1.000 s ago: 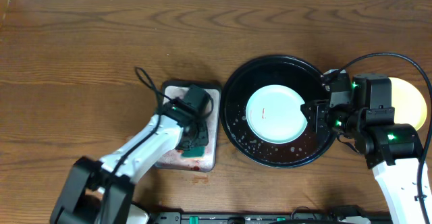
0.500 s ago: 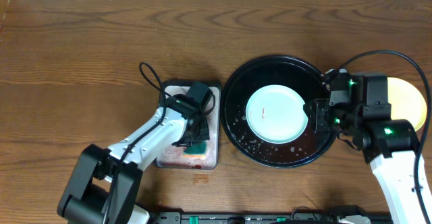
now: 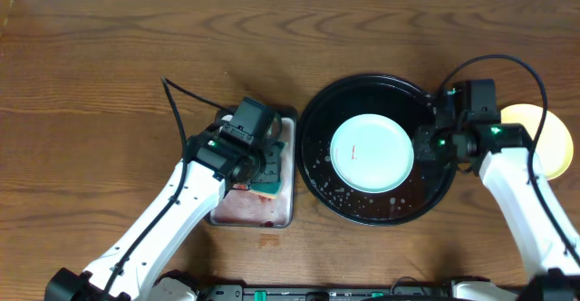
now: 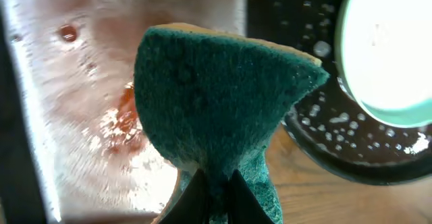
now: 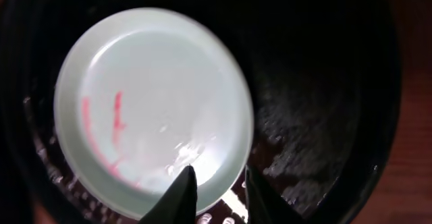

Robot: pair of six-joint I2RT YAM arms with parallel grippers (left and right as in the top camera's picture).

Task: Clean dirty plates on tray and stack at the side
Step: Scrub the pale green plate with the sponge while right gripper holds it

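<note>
The plates (image 3: 372, 151), where are they sitting right now? Can't make it out from the thumbnail lol. (benchrat)

Two that I can see. The mint plate (image 5: 152, 109) lies flat inside the tray (image 3: 313, 179), pretty much dead centre, with a couple of thin red streaks (image 5: 116, 119) on its face. The yellow plate (image 3: 555, 147) is outside the tray, on the tabletop (image 3: 109, 65) just off the tray's right side, and the right arm covers part of it. The tray floor around the mint plate is wet and speckled with white droplets. (solderpaws)

And the tools? (benchrat)

Right tool (image 5: 217, 170) is still coming down above the tray, over the mint plate's edge on the tray's right side. Its fingers stand a bit apart with the plate's rim below them, one over the plate and one over the tray floor. They aren't pressing on the rim yet. Left tool (image 4: 214, 183) is left of the tray, pinched tight on a teal sponge (image 4: 223, 102) with a tan backing, squashing its bottom end. It holds the sponge over a silver pan (image 3: 272, 215) that sits just beside the tray's left rim, on the side of the pan nearest the tray. Pinkish-red water in the pan. Can't tell if the sponge touches it. (solderpaws)
</note>
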